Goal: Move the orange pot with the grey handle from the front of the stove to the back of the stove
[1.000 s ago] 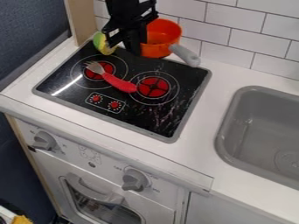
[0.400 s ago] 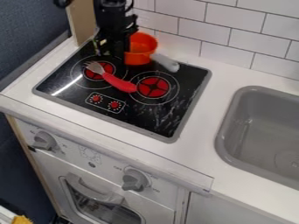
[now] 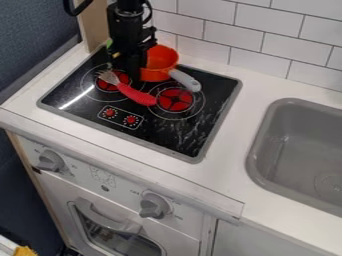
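Note:
The black gripper (image 3: pixel 129 62) hangs over the back left of the black stovetop, against the left side of an orange pot (image 3: pixel 157 63). Whether it grasps the pot's wall is unclear. The pot's grey handle (image 3: pixel 185 80) points to the front right, towards the right burner. Mostly hidden behind the gripper is a green and yellow object (image 3: pixel 109 44). Just in front of the gripper lies a fork with a red handle (image 3: pixel 137 95), its metal tines (image 3: pixel 108 76) over the left burner and its handle end by the right burner.
The stovetop (image 3: pixel 187 135) is set in a white counter (image 3: pixel 230 145), with a grey sink (image 3: pixel 257 150) on the right. White tiles (image 3: pixel 267 50) rise behind, and a wooden post (image 3: pixel 93 25) stands at the back left. Knobs and an oven door are on the front.
The pot has shifted left and towards the front, nearer the burners. The gripper has come down and forward beside it, now covering most of the green and yellow object. The fork has stayed put.

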